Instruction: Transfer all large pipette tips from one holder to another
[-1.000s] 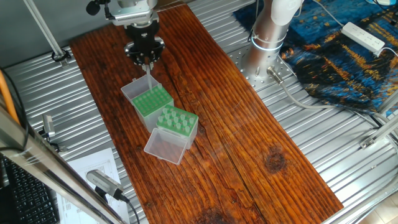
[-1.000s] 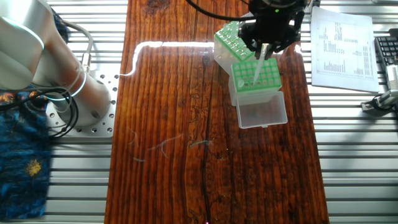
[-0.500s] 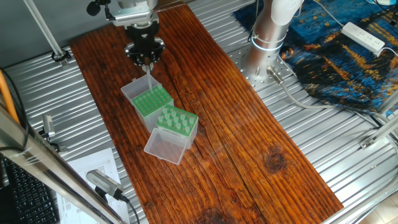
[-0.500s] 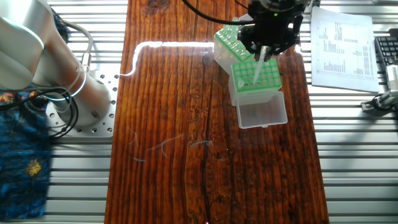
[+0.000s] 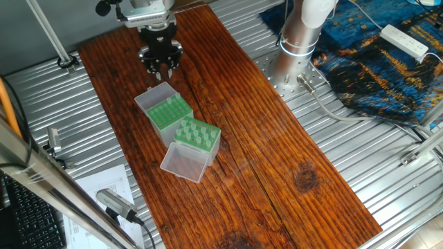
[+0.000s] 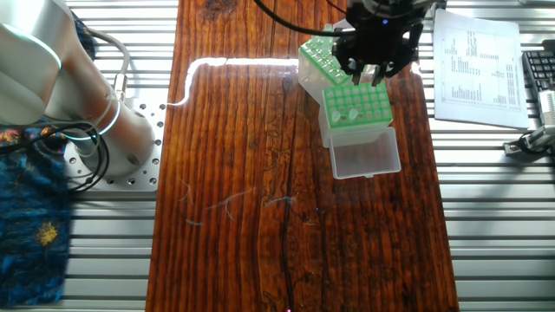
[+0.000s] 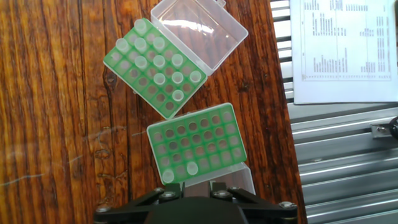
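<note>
Green racks sit on the wooden desk (image 5: 277,145): one rack (image 7: 163,68) holds most large pipette tips (image 7: 159,61), the other rack (image 7: 196,144) two. Claw (image 5: 160,67) hovers open, empty.

A dark wooden board (image 5: 277,145) runs diagonally across the ribbed metal table (image 5: 360,159). Two green racks (image 5: 169,113) (image 5: 197,135) with clear open lids sit touching at the board's upper left. A printed sheet (image 7: 345,50) lies on the metal at the hand view's upper right.

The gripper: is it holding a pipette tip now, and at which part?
Nothing is held. The gripper hangs open above the rack, where two tips stand.
</note>
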You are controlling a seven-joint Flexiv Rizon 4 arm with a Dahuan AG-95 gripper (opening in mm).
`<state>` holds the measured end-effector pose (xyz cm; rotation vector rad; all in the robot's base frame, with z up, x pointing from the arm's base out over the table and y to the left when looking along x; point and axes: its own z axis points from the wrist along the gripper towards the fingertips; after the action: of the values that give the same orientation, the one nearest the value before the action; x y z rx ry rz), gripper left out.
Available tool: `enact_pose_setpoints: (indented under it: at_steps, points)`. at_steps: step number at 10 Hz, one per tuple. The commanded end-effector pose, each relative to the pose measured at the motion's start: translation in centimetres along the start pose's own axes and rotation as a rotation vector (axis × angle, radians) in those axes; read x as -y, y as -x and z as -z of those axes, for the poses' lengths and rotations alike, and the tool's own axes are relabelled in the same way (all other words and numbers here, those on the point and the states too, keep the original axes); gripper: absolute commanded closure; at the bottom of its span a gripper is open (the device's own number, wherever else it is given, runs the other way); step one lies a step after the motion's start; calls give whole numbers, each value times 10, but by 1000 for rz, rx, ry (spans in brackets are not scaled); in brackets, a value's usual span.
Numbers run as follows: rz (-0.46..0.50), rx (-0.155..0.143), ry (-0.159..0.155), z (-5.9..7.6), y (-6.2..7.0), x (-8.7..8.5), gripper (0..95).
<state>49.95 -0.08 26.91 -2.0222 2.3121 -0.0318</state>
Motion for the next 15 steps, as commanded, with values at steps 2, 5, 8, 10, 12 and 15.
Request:
enact_pose_setpoints:
  at_steps: [2,5,8,10,12,15]
  points:
    - [-21,11,4,2,3,-1,760]
    - [-106,17,11,-4,30,0,760]
    - [-241,14,27,-14,46,-14,760]
    - [-232,4,24,-28,58,-21,760]
    - [-209,-18,24,-40,77,-20,760]
    - [-116,-17,25,-55,86,-16,760]
